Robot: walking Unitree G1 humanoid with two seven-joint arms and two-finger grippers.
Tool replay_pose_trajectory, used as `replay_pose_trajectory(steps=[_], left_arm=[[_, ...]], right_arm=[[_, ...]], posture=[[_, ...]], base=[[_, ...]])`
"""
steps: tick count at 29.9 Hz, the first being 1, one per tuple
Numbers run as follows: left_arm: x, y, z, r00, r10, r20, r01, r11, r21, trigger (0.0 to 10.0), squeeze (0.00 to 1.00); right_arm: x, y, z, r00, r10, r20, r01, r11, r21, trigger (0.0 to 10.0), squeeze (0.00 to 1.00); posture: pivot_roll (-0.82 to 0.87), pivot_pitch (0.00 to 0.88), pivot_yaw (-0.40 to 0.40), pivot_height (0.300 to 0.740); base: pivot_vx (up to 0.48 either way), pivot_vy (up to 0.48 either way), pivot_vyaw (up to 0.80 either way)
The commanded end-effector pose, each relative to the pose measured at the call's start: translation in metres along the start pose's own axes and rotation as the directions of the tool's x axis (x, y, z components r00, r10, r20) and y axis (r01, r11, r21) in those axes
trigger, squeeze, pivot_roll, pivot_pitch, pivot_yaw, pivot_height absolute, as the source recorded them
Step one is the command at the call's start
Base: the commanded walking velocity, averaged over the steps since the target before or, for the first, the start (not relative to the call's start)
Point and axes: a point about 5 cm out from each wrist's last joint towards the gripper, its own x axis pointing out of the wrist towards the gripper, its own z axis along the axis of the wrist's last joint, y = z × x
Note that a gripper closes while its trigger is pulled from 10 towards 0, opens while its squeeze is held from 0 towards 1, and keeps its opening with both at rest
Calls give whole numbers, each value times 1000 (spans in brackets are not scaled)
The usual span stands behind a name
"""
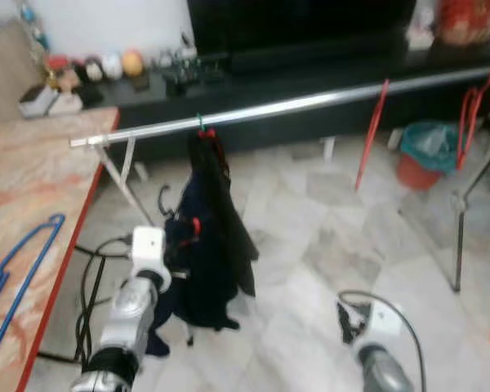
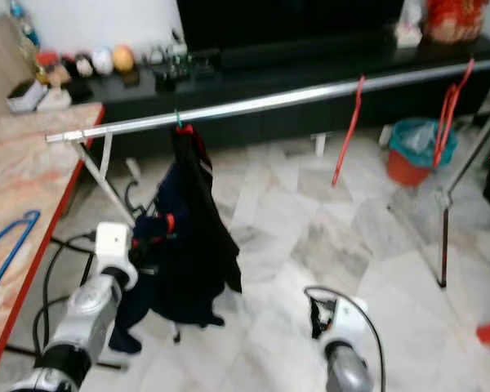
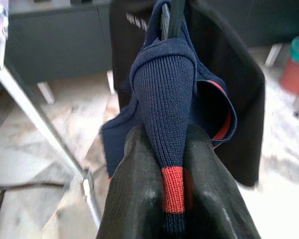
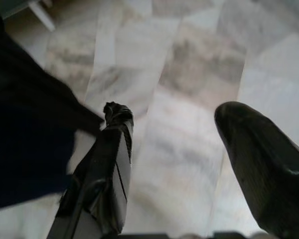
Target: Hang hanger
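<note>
Two eye views: your left pincer (image 1: 178,233) sits against the navy garment (image 1: 208,237), which hangs on a hanger (image 1: 201,124) not yet hooked over the steel rail (image 1: 310,102); a blue hanger (image 1: 16,261) lies on the worktop (image 1: 33,180).
Left wrist: you see both fingers (image 3: 134,199) clamped on the garment's red-striped collar (image 3: 172,191).
Right wrist: your right pincer (image 4: 174,149) hangs spread apart above the marble floor (image 4: 189,64).

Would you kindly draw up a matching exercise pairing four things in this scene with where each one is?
Things:
1. dark garment
2. blue hanger
3. red hanger
4. teal-lined bin

Places:
A. lying on the marbled table
B. standing on the floor beside the black cabinet
C. hanging empty on the metal rail
D. held below the rail, collar pinched by the left gripper

Pairs: 1-D, 2-A, 3-C, 4-B
</note>
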Motion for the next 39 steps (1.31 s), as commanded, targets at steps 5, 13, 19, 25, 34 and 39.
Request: replay_pose_trajectory(steps=[5, 13, 19, 25, 34, 39], left_arm=[[0, 13, 7, 999, 34, 27, -35, 999, 37, 10000, 0], [2, 13, 8, 998, 48, 28, -49, 998, 39, 10000, 0], [1, 15, 8, 998, 58, 31, -59, 997, 46, 10000, 0], [1, 19, 8, 996, 79, 29, -80, 996, 45, 10000, 0], [5, 24, 13, 991, 130, 41, -132, 990, 49, 10000, 0], [8, 28, 16, 984, 176, 34, -177, 984, 17, 10000, 0]], right_arm=[[0, 14, -6, 999, 38, -27, -38, 999, 26, 10000, 0], [0, 15, -6, 999, 47, -25, -46, 998, 33, 10000, 0], [0, 15, -6, 998, 53, -26, -52, 998, 36, 10000, 0], [0, 16, -7, 998, 63, -30, -62, 998, 31, 10000, 0], [0, 19, -6, 997, 74, -25, -73, 997, 31, 10000, 0], [0, 20, -6, 997, 76, -24, -76, 997, 35, 10000, 0]], posture=[[-32, 5, 81, 740], [-31, 9, 79, 740], [-30, 8, 77, 740], [-30, 9, 75, 740], [-33, 9, 80, 740], [-34, 11, 82, 740]], base=[[302, 0, 0], [301, 0, 0], [302, 0, 0], [304, 0, 0], [295, 0, 0], [105, 0, 0]])
